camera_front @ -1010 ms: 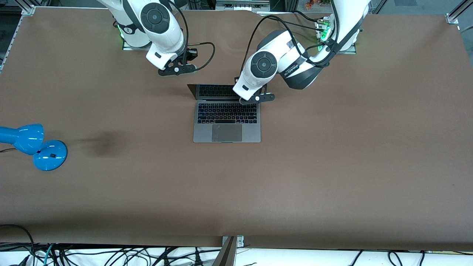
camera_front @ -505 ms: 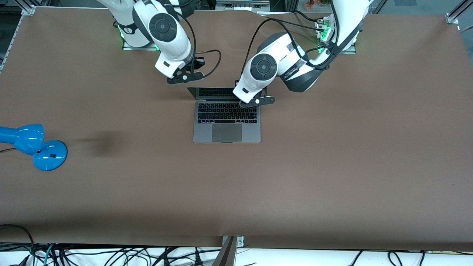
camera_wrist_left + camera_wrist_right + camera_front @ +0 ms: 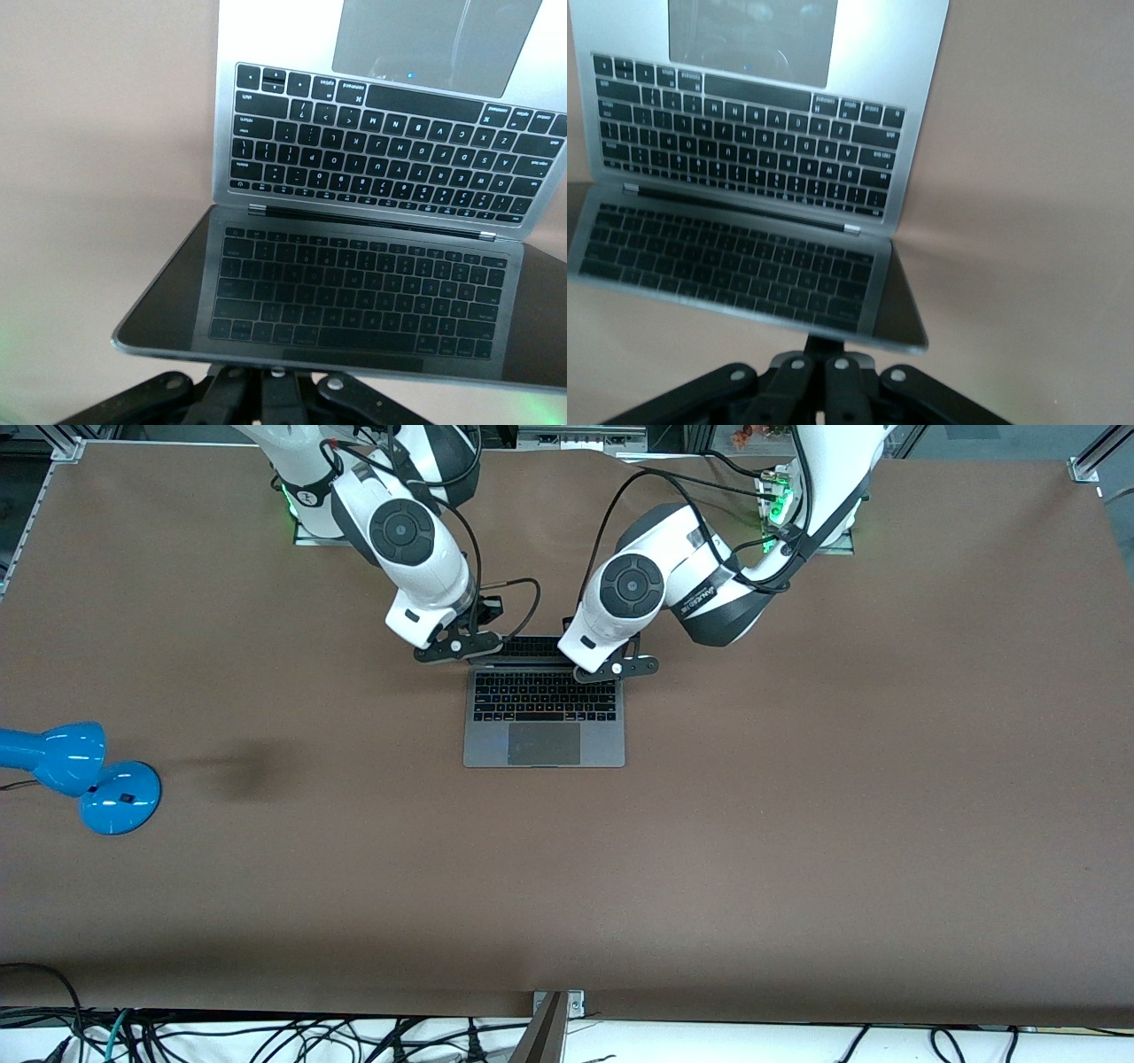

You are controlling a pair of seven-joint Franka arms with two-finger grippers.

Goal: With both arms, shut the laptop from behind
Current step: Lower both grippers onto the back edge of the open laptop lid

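The space-grey laptop (image 3: 544, 731) lies open mid-table, its dark screen (image 3: 524, 648) standing up behind the black keys. My left gripper (image 3: 616, 666) is shut, its fingers pressed together against the lid's top edge at the corner toward the left arm's end. My right gripper (image 3: 456, 646) is shut too and sits at the lid corner toward the right arm's end. In the left wrist view the screen (image 3: 354, 297) mirrors the keyboard (image 3: 381, 150), with the left gripper (image 3: 266, 376) tucked under the lid's edge. In the right wrist view the right gripper (image 3: 826, 354) meets the lid (image 3: 735, 257) the same way.
A blue desk lamp (image 3: 84, 775) rests on the brown table (image 3: 797, 824) near the edge at the right arm's end, well away from the laptop. Black cables loop from both wrists above the lid.
The right arm has swung from near its base to the lid's corner. The lid has tipped toward the keyboard. The left gripper has stayed at the lid's edge.
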